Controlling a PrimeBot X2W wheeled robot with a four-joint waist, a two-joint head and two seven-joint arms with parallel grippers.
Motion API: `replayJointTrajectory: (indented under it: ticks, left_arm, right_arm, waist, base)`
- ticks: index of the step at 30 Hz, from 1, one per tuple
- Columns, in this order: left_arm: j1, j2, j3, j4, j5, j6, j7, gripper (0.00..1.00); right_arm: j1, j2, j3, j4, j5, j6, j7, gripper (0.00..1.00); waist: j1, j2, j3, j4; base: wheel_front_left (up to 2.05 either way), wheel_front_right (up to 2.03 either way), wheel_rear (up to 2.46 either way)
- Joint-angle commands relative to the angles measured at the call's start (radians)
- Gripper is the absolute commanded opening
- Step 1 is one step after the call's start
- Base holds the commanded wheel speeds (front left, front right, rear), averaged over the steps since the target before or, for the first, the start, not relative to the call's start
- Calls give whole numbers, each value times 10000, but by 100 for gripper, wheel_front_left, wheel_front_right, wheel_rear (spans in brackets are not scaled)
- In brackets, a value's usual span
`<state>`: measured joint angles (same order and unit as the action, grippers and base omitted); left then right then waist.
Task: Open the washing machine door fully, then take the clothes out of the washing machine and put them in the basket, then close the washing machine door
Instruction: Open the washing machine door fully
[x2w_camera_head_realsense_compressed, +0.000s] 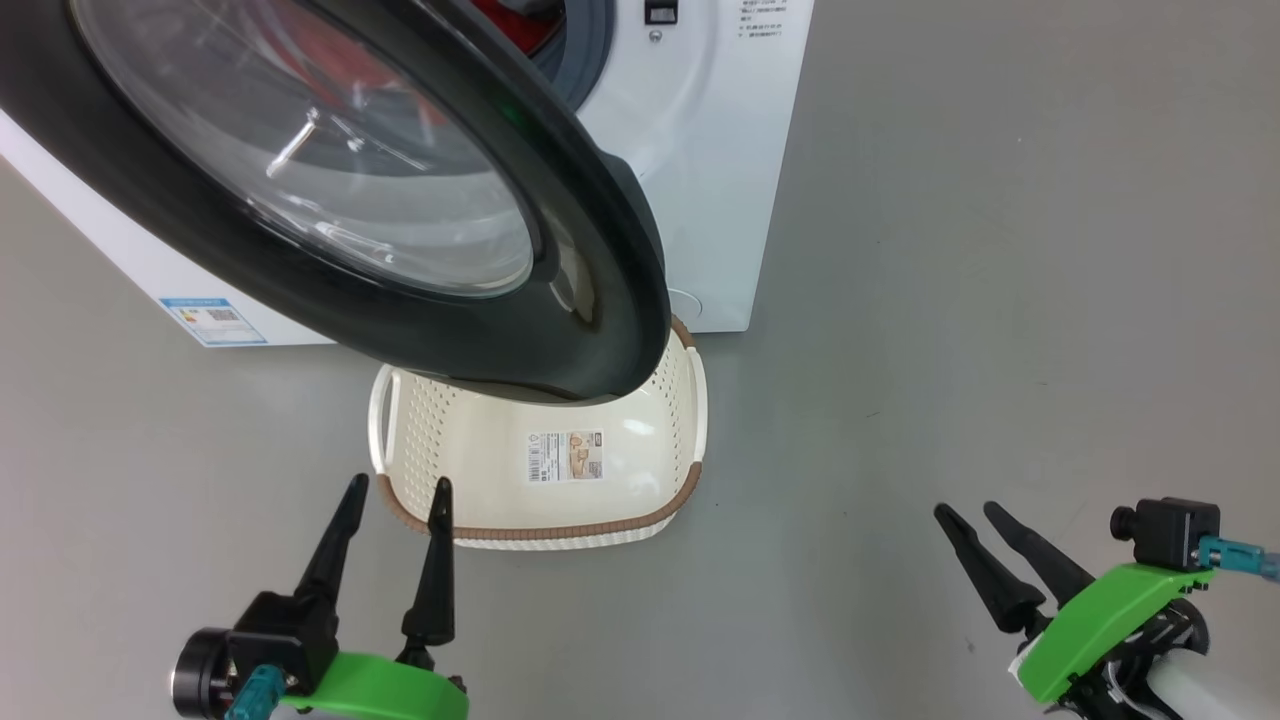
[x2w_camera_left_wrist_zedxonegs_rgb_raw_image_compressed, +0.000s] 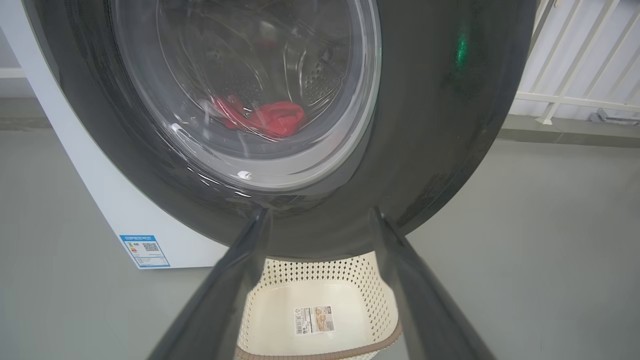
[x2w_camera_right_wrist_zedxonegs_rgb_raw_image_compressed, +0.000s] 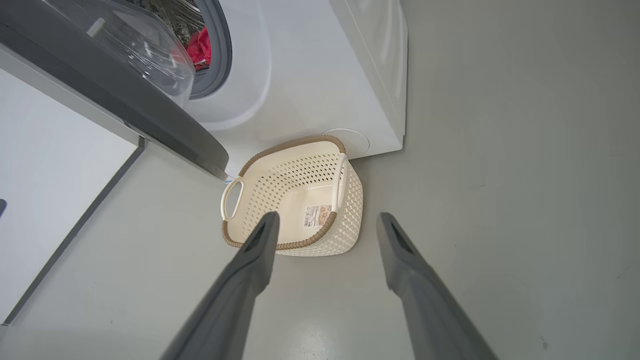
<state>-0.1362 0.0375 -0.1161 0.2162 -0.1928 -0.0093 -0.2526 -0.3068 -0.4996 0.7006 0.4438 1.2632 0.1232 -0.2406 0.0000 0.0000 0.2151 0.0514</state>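
The washing machine door (x2w_camera_head_realsense_compressed: 200, 250), black-rimmed with a clear glass bowl, stands partly swung out from the white washing machine (x2w_camera_head_realsense_compressed: 700, 150) and hangs over the far end of the cream basket (x2w_camera_head_realsense_compressed: 640, 470), which holds nothing. Red clothes (x2w_camera_left_wrist_zedxonegs_rgb_raw_image_compressed: 272, 117) lie in the drum, seen through the door glass, and show as clothes (x2w_camera_right_wrist_zedxonegs_rgb_raw_image_compressed: 199, 47) past the door's edge. My left gripper (x2w_camera_head_realsense_compressed: 398, 488) is open low at the basket's near left corner, its fingers framing the door (x2w_camera_left_wrist_zedxonegs_rgb_raw_image_compressed: 425, 150) and basket (x2w_camera_left_wrist_zedxonegs_rgb_raw_image_compressed: 280, 320). My right gripper (x2w_camera_head_realsense_compressed: 968, 512) is open over bare floor, well right of the basket (x2w_camera_right_wrist_zedxonegs_rgb_raw_image_compressed: 300, 200).
A blue label (x2w_camera_head_realsense_compressed: 212, 320) marks the machine's lower left front. Grey floor (x2w_camera_head_realsense_compressed: 1000, 300) stretches to the right of the machine. A white railing (x2w_camera_left_wrist_zedxonegs_rgb_raw_image_compressed: 580, 75) stands behind the door's right side in the left wrist view.
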Motion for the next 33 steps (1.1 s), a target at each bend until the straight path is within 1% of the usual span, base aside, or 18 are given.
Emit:
replayJointTrajectory:
  ticks: [1,2,3,6,11,14,19,22,24,29,33]
  left_arm:
    - [87,127,339,-204,45,-12,-92,100]
    - [90,127,334,-201,42,-9,-92,100]
    - [90,127,334,-201,42,-9,-92,100]
    - [104,127,333,-211,29,11,-92,100]
    - [104,127,322,-235,19,48,-92,100]
    - [93,127,313,-276,18,74,-92,100]
    - [74,127,314,-341,22,94,-92,100]
    - [72,127,284,-389,37,97,-92,100]
    - [83,127,253,-408,55,107,-92,100]
    - [156,127,222,-446,32,146,-92,100]
    - [212,127,206,-434,5,136,-92,100]
  right_arm:
    - [134,-217,148,39,-338,75,-183,100]
    - [95,-198,125,159,-640,75,-197,100]
    - [95,-198,125,159,-640,75,-197,100]
    - [155,62,-684,377,-1699,75,-206,100]
    - [715,722,-2647,91,-3866,75,-209,100]
    - [1205,1278,-4014,-412,-5191,75,-210,100]
    - [1980,2206,-5748,-1340,-6994,75,-211,100]
    - [2358,2758,-6691,-1879,-7663,75,-211,100]
    - [2611,3051,-7067,-2156,-7946,75,-211,100]
    - [3064,3466,-7413,-2277,-8246,75,-211,100]
    - [3165,3569,-7490,-2231,-8326,75,-212,100]
  waist:
    - [0,0,-3,2]
    - [0,0,-4,3]
    - [0,0,-4,3]
    - [0,0,3,-2]
    - [0,0,20,28]
    - [0,0,40,57]
    - [0,0,44,94]
    - [0,0,21,136]
    - [0,0,-15,174]
    - [0,0,-118,211]
    - [0,0,-184,221]
  base:
    - [0,0,0]
    - [0,0,0]
    - [0,0,0]
    - [0,0,0]
    - [0,0,0]
    - [0,0,0]
    - [0,0,0]
    - [0,0,0]
    - [0,0,0]
    - [0,0,0]
    - [0,0,0]
